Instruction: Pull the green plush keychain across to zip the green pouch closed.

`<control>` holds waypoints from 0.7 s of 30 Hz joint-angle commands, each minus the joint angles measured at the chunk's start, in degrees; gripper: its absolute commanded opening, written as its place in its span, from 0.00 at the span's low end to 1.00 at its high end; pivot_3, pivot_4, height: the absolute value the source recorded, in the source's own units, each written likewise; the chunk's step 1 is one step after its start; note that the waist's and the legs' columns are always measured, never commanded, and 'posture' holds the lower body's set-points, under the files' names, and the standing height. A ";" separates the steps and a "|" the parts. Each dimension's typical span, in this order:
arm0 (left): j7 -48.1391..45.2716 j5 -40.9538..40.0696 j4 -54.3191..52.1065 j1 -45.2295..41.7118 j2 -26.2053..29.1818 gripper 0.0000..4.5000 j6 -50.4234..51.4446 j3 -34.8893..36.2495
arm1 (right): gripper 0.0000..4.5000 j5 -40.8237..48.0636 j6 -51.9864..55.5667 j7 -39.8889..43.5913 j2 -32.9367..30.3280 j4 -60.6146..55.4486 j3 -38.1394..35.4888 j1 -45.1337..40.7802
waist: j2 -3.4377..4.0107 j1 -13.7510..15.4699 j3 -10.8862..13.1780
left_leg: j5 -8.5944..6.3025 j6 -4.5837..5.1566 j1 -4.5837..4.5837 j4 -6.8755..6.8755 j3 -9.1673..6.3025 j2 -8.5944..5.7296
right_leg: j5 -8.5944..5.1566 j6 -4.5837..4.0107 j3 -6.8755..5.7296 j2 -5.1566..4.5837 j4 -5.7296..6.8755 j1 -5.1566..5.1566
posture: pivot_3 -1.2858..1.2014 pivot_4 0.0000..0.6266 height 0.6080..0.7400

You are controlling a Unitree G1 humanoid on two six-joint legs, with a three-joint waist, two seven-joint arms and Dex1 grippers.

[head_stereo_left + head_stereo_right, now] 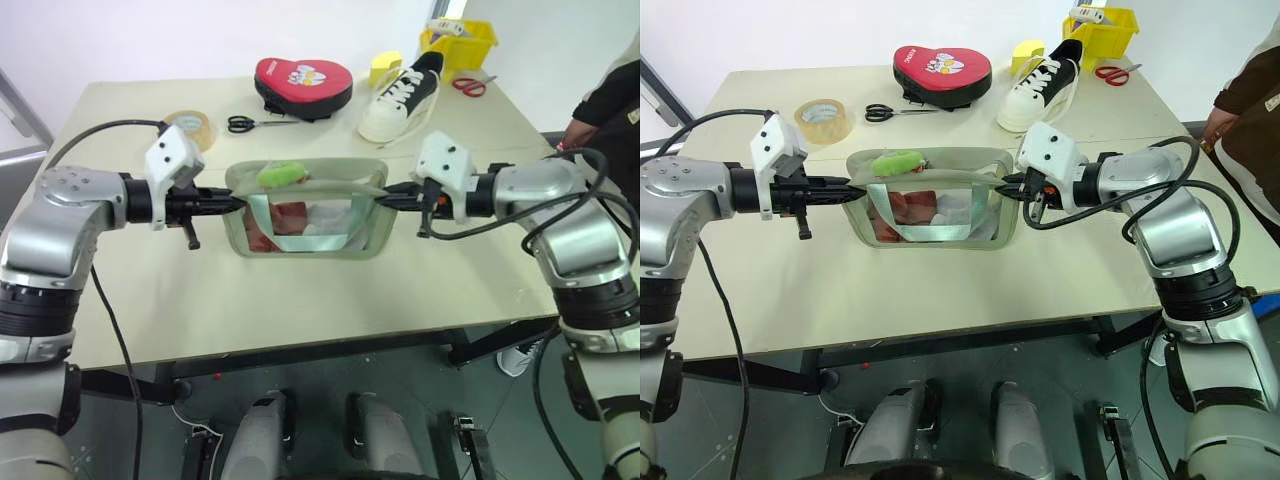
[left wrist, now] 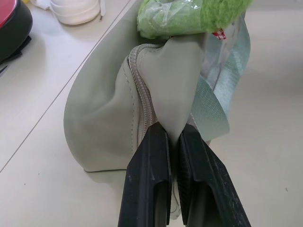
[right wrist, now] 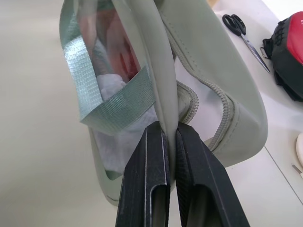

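Note:
The green pouch (image 1: 372, 228) is held up over the table between my two arms, its clear window showing red and white contents. The green plush keychain (image 1: 282, 174) lies on the pouch's top edge, near its left end, and appears close up in the left wrist view (image 2: 189, 16). My left gripper (image 1: 238, 202) is shut on the fabric tab at the pouch's left end, with the black fingers (image 2: 147, 170) pinching it. My right gripper (image 1: 380, 198) is shut on the fabric at the pouch's right end (image 3: 168, 127), beside the zipper teeth.
Behind the pouch lie a yellow tape roll (image 1: 190, 127), black scissors (image 1: 255, 123), a red padded mitt (image 1: 302, 85) and a white-and-black shoe (image 1: 402, 95). A yellow bin (image 1: 460, 42) and red scissors (image 1: 468, 86) sit at the far right corner. A person (image 1: 610, 100) stands at the right edge.

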 commanded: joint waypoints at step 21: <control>-0.09 0.19 -2.21 -1.07 -1.68 0.00 -0.13 -0.47 | 0.58 -4.42 -9.61 1.52 15.36 12.31 8.54 -20.06 | 0.07 0.09 0.01 | -0.06 -0.10 -0.02 -0.05 0.04 -0.16 | 0.02 0.00 0.00 -0.15 0.04 -0.06 | 0.52 0.24 1.00</control>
